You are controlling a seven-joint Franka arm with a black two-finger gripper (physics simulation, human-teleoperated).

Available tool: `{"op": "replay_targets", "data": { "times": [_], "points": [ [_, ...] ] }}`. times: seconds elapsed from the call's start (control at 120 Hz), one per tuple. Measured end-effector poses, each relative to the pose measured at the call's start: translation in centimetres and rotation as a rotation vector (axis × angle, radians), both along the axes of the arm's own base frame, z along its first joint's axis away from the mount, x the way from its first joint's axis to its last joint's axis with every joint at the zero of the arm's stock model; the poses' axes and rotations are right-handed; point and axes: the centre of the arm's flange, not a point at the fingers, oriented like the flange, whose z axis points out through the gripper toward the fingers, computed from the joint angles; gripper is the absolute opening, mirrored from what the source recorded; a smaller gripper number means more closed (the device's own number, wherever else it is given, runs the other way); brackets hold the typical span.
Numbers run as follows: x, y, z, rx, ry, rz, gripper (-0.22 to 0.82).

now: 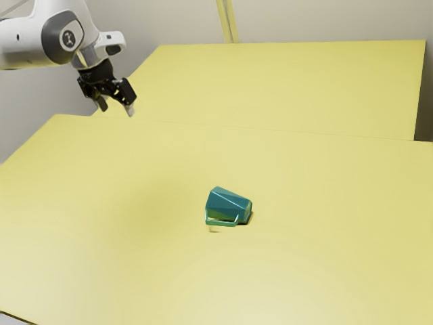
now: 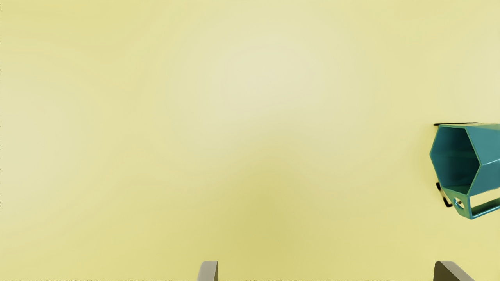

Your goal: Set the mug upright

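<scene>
Yellow table (image 1: 338, 271), yellow surface (image 1: 291, 84) behind, pale grey wall (image 1: 325, 19) beyond

From beside my arm (image 1: 30, 45), which enters at ten o'clock, the exterior view looks down across the table (image 1: 149, 169) from well back; my wrist view, nearer, faces down; both share the mug (image 1: 229, 205).

A teal, six-sided mug (image 1: 229, 204) is lying on its side on the yellow table (image 1: 325, 271). Its hollow mouth (image 2: 455, 160) is facing the exterior view's left, and its handle (image 1: 222, 223) (an angular loop) is sticking out on the near side.
</scene>
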Motion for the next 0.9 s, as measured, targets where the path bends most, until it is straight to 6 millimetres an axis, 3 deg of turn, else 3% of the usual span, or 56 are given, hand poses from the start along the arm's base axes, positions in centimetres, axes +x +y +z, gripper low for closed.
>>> {"op": "replay_targets", "data": {
  "times": [0.175,0.342,0.483,0.7,0.9],
  "points": [
    [-0.5,0.1,0.2,-0.004,0.01,0.005,0.6],
    [-1.9,0.3,-1.4,-0.021,-0.003,0.042,0.6],
    [-3.1,1.1,-3.3,-0.061,-0.064,0.099,0.6],
    [-4.2,6.1,-7.6,-0.212,-0.15,0.299,0.6],
    [-4.1,6.4,-10.6,-0.329,-0.206,0.407,0.6]
  ]
}}
